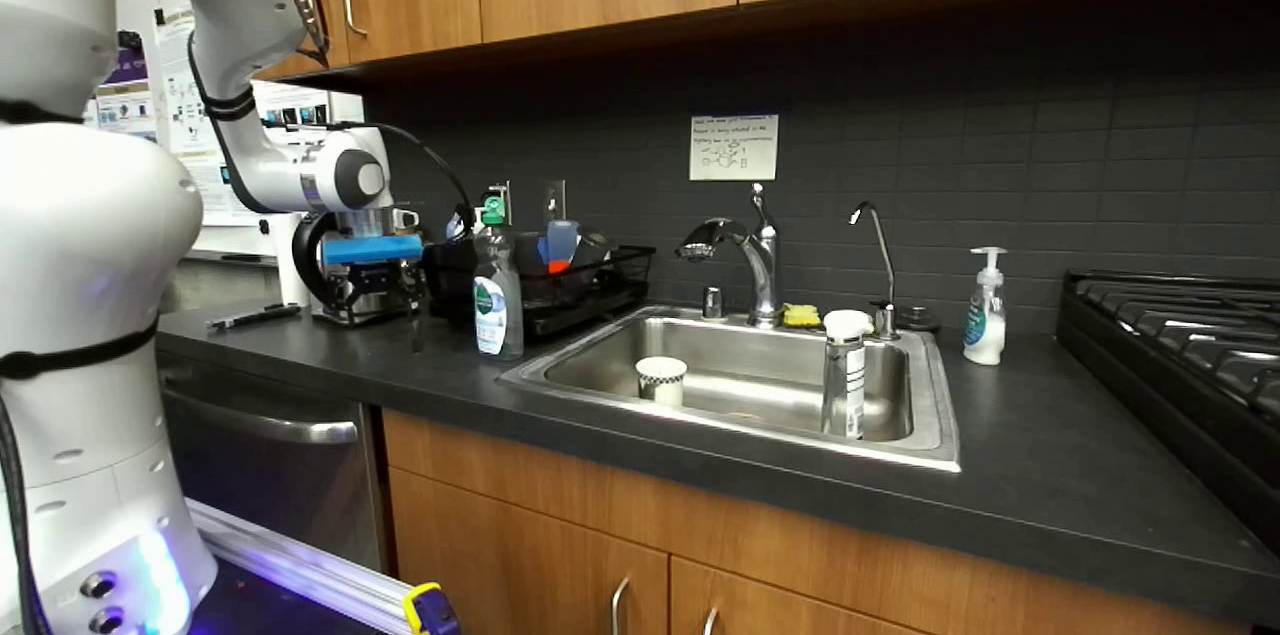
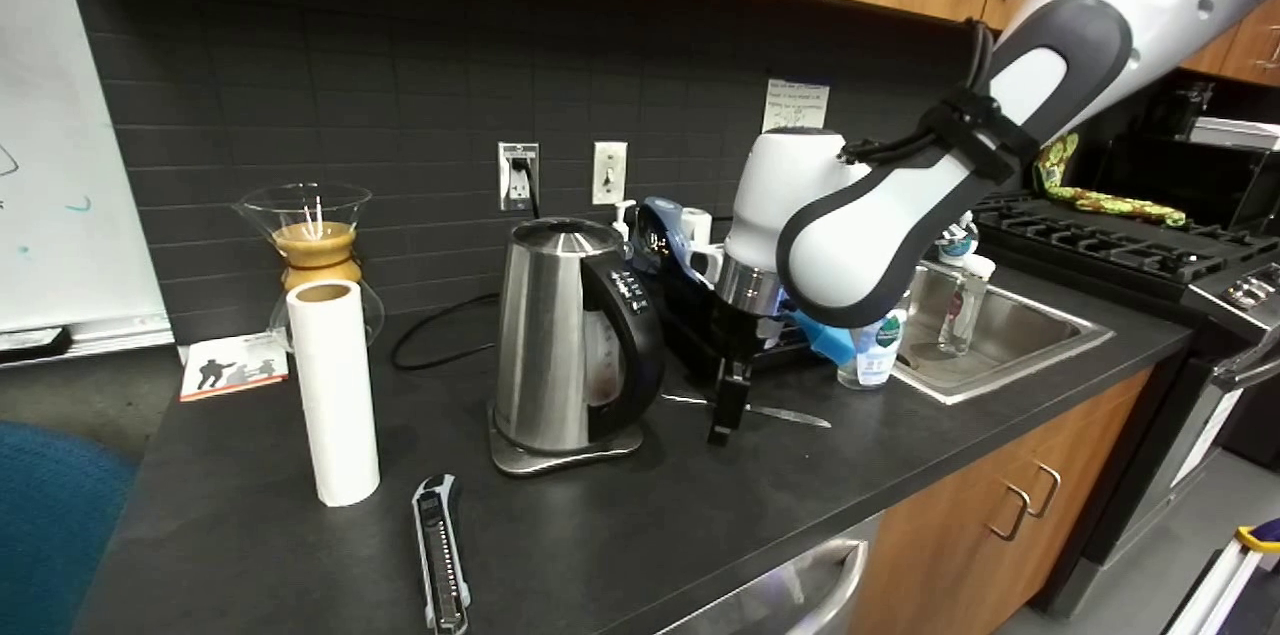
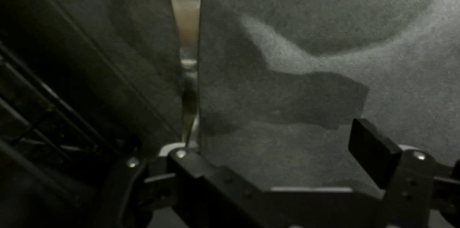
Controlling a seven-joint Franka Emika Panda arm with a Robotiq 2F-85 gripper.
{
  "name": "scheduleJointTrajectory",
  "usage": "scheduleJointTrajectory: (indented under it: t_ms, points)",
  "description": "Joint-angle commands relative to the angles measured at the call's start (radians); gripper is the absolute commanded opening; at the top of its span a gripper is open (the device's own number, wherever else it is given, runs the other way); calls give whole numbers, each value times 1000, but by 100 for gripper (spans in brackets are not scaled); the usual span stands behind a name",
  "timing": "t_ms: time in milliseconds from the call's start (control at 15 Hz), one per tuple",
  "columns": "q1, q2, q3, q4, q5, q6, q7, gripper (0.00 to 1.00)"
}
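Observation:
My gripper [image 3: 287, 152] is open and points down over the dark counter. In the wrist view its fingers stand wide apart with only bare counter between them. It also shows in an exterior view [image 2: 727, 410], low over the counter beside the kettle [image 2: 550, 335]. A shiny metal table knife [image 3: 188, 30] lies flat on the counter, near the left finger in the wrist view; that finger hides its lower end. The knife also shows in an exterior view [image 2: 790, 416], partly behind the gripper. A blue part [image 1: 375, 248] sits on the wrist.
A black dish rack [image 1: 625, 260] with dishes and a clear soap bottle [image 1: 495, 300] stand near the gripper. The sink [image 1: 930, 395] holds a cup [image 1: 661, 381] and a bottle [image 1: 843, 385]. A white roll [image 2: 335, 395] and a utility knife [image 2: 440, 555] are on the counter.

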Motion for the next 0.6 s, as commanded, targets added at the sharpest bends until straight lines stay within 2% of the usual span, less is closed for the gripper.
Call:
scheduleJointTrajectory:
  t_ms: [0,533]
  points:
    - [-24,11,-1,14,1,16,-27,100]
    - [-28,-12,-13,6,-19,-15,5,100]
